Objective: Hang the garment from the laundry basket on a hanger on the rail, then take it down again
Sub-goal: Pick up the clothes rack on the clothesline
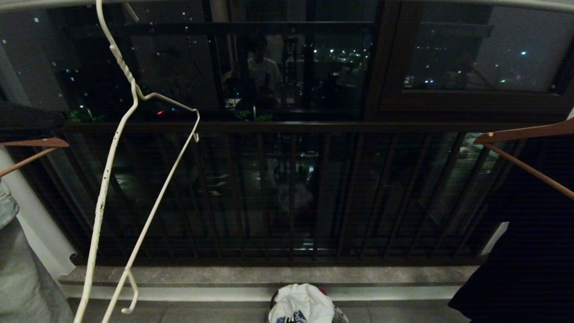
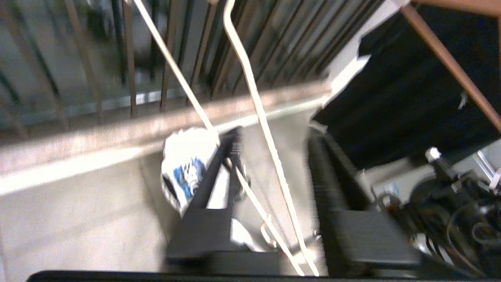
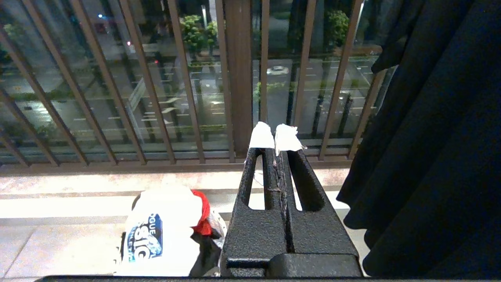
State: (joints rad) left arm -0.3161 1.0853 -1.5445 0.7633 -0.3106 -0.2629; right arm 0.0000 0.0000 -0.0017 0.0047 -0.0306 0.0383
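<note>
The white wire hanger (image 1: 134, 179) hangs at the left from the pale rail (image 1: 515, 3) along the top of the head view. The white garment (image 1: 301, 305) with its blue print lies bunched in the laundry basket (image 3: 217, 223) on the floor below the balcony railing. My left gripper shows at the left edge of the head view. In the left wrist view my left gripper (image 2: 274, 133) is open, and the two wires of the hanger (image 2: 250, 90) run between its fingers, ungripped. The garment (image 2: 184, 164) lies beyond them. My right gripper (image 3: 274, 137) is shut and empty, above and beside the garment (image 3: 156, 231).
A red cloth (image 3: 201, 215) lies in the basket beside the garment. A black garment (image 1: 529, 251) hangs on an orange-brown hanger (image 1: 524, 134) at the right. Another orange-brown hanger (image 1: 31, 146) and grey cloth (image 1: 22, 269) are at the left. The dark balcony railing (image 1: 291, 193) is ahead.
</note>
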